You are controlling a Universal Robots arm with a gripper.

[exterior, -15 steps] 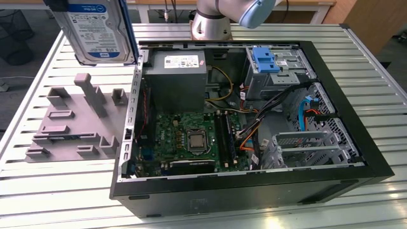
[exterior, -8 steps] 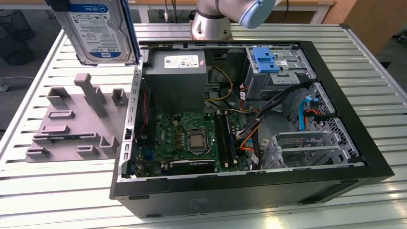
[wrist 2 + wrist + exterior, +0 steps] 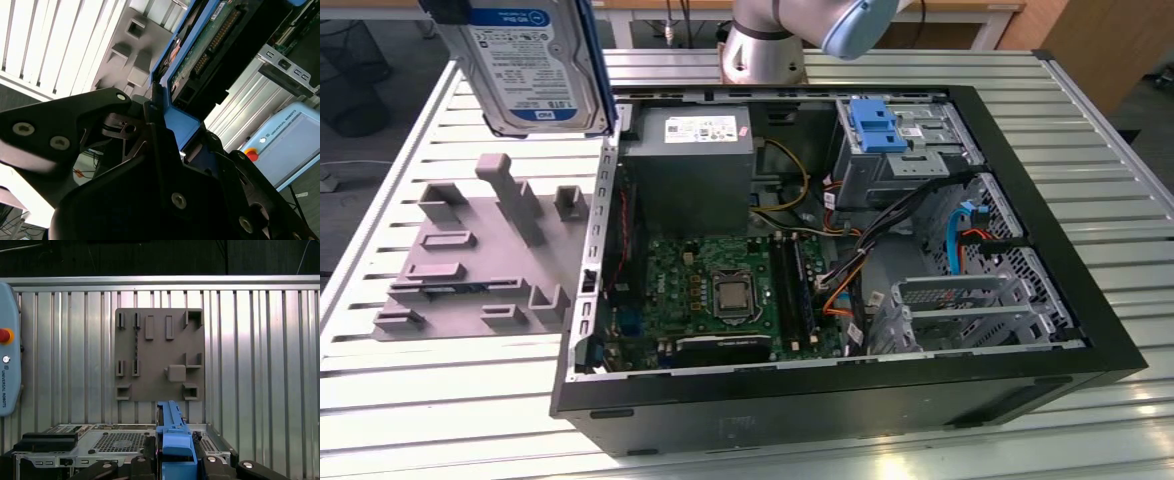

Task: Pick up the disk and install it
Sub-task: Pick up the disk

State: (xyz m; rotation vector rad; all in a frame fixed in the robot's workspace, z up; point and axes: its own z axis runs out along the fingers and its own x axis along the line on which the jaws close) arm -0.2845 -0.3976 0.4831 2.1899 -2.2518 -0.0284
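While the disk hangs clear of the table, it stands on edge w/ its white-and-blue label facing the exterior view. It is high over the grey fixture plate, to the exterior view's left of the open PC case. The gripper is pinched onto the disk's blue carrier, w/ a black finger on each side and jaws pressed against the plastic.

Arm: the base sits at the table's far edge behind the case, w/ a blue-capped joint beside it. The gripper points down at the table, disk gripped by its upper end.

The second wrist view gives the disk's underside, i.e. green circuit board and connector pins, which the exterior view doesn't. The first wrist view looks down past the carrier's edge onto the fixture plate and the slatted table. Both wrist views catch a teach pendant.

The exterior view alone gives the case's inside: motherboard, grey power supply box, and a lone blue bracket at the drive bay.
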